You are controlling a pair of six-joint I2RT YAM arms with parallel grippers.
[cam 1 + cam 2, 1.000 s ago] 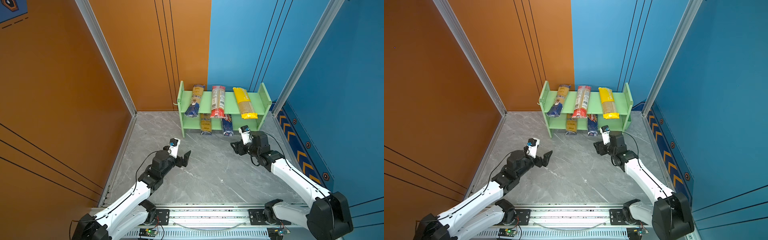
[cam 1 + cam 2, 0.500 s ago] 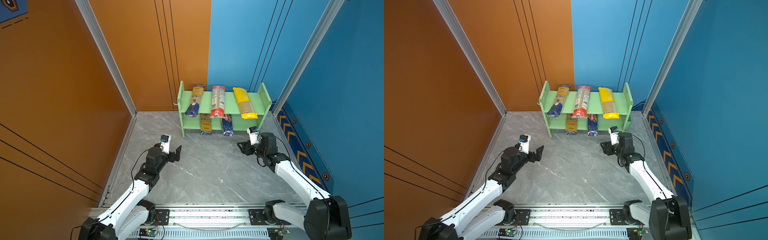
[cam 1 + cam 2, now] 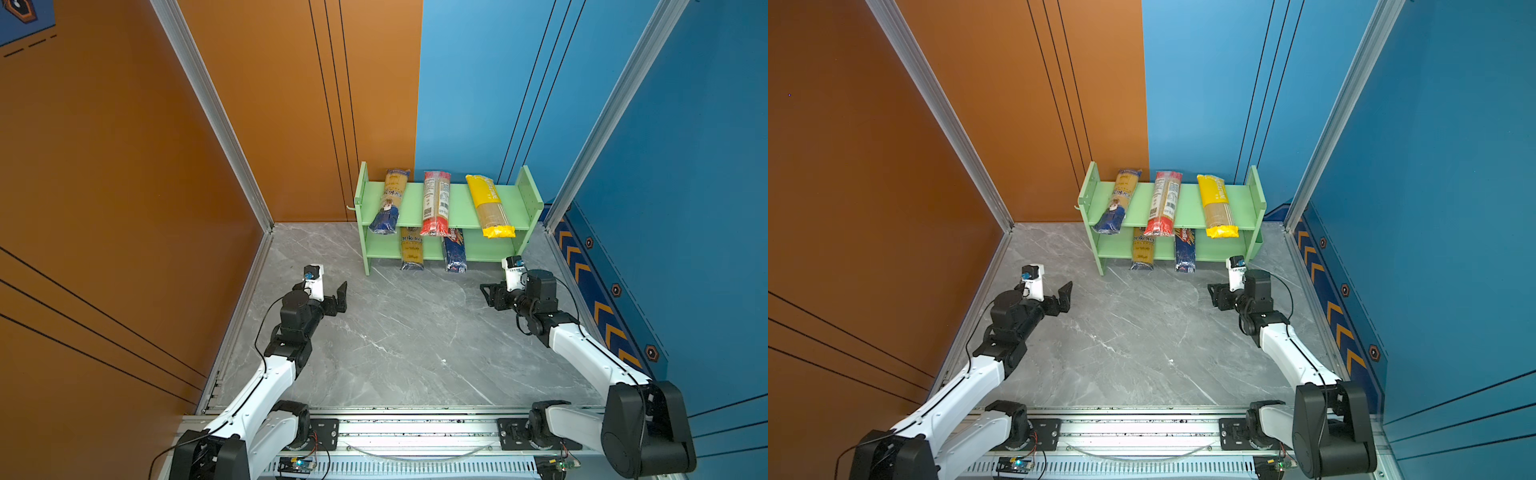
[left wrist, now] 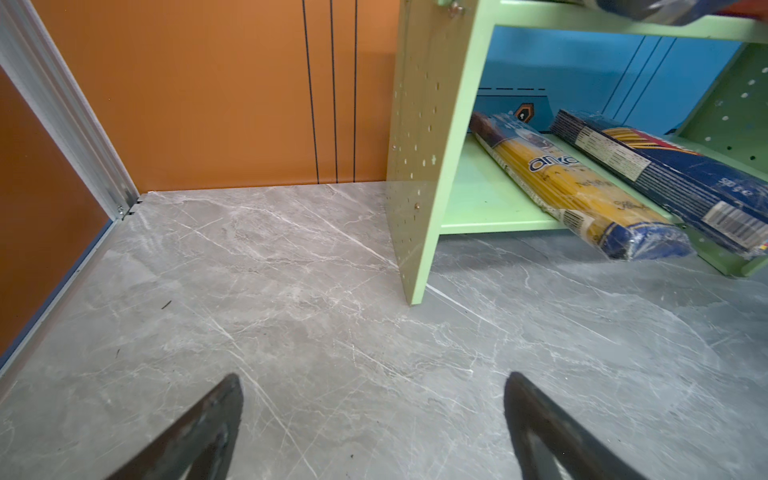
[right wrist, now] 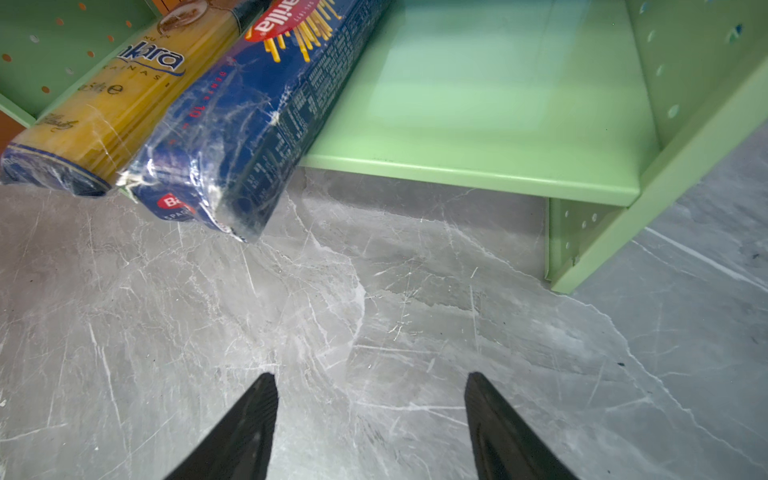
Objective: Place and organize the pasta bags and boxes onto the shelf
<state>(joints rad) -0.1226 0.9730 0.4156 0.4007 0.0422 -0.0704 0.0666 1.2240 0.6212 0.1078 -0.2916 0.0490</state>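
Grey marble floor [image 3: 395, 345], orange wall [image 3: 249, 104], blue wall [image 3: 478, 83]; left claw [image 4: 372, 380], right claw [image 5: 370, 375] apart.

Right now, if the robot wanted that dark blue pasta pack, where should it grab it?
Probably the near end of the dark blue pasta pack, which sticks out past the front edge of the lower shelf. Come from the front, jaws across its narrow width; the rest lies under the upper shelf.
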